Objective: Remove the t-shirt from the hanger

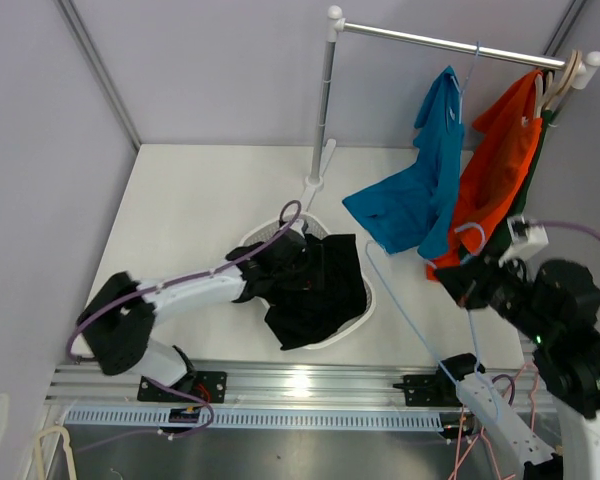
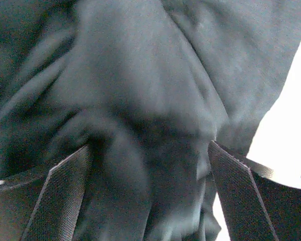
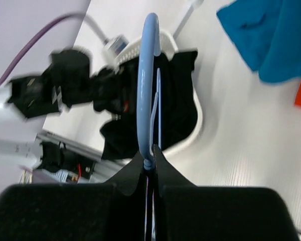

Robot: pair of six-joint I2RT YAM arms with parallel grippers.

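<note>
Left pincer (image 1: 280,262): spread wide, low over the basket, dark cloth bunched between its fingers (image 2: 65,201) but not squeezed.
Right pincer (image 3: 149,159): pressed together on the hook of the hanger, raised above the right side of the table.
T-shirt (image 1: 320,290): black, crumpled in a heap in the basket, one part draped over the near rim.
Hanger (image 3: 146,75): light blue, thin, bare of clothing; far corner close to the right edge of the t-shirt, contact there impossible to tell.
Basket (image 1: 368,305): white, with a rounded rim, around mid-table, just in front of the foot of the rail's post.
Table (image 1: 190,210): white, with pale grey walls on the left and at the back.
Rail (image 1: 440,40): metal bar at the back right, carried on a white post.
Blue shirt (image 1: 420,195): hung from the rail, sagging low and to the left.
Orange shirt (image 1: 495,165): hung just right of the blue shirt, touching it.
</note>
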